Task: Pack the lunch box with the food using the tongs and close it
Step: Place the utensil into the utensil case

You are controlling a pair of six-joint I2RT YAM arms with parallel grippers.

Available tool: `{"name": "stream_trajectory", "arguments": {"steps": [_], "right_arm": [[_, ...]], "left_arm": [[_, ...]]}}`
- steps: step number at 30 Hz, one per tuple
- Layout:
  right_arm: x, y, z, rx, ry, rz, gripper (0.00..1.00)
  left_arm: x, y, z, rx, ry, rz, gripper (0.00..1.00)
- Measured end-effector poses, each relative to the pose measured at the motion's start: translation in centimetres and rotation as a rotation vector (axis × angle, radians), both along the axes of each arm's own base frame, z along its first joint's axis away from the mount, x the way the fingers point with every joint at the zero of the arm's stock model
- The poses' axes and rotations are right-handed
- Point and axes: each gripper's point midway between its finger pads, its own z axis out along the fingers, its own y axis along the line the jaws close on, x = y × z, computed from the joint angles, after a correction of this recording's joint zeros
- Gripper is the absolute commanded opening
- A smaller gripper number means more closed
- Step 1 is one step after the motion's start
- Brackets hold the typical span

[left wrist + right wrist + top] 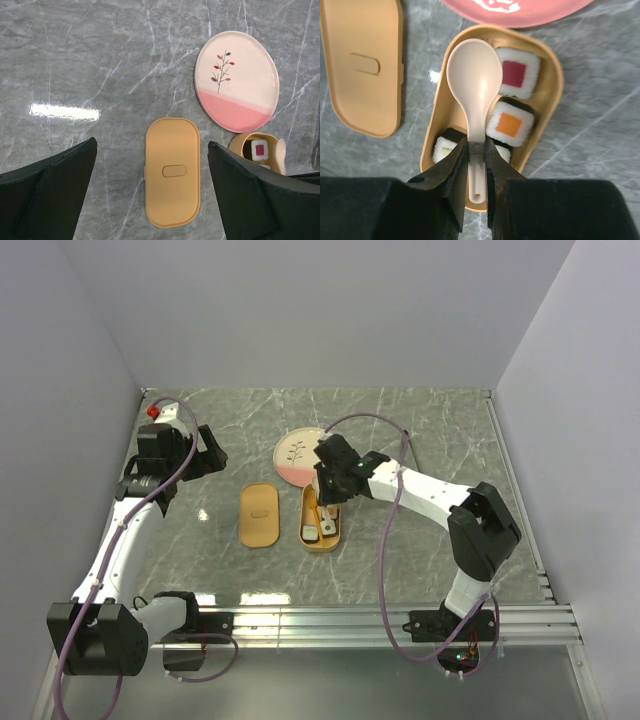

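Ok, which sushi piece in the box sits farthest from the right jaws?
The red-centred piece, at the box's end by the plate. The orange-centred one lies nearer; the pale-centred one sits beside the jaws.

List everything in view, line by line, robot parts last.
lunch box base: one, tan-orange, on the table below the plate, lid off.
lid: one, tan-orange, flat on the table left of the base.
sushi pieces: at least four, white rice with red, orange or pale centres, inside the base.
spoon: one, beige, over the base, held by its handle.
plate: one, pink and cream, bare, behind the box.
table: grey marble.
left tool: open, above the lid.
right tool: shut on the spoon.
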Motion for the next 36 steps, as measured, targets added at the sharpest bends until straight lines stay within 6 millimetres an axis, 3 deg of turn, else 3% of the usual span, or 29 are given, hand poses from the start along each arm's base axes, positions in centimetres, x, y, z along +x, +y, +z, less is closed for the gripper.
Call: {"name": "stream_trajectory", "arguments": {"steps": [20, 36], "right_arm": [[-3.1, 1.1, -3.9, -0.075, 0.133, 0.075, 0.02], [-2.8, -0.3, -4.4, -0.135, 0.126, 0.022, 0.02]], "left_arm": [[-0.2, 0.0, -0.5, 0.000, 0.008, 0.000, 1.00], [-0.2, 0.0, -0.4, -0.009, 0.008, 0.006, 0.99]]}}
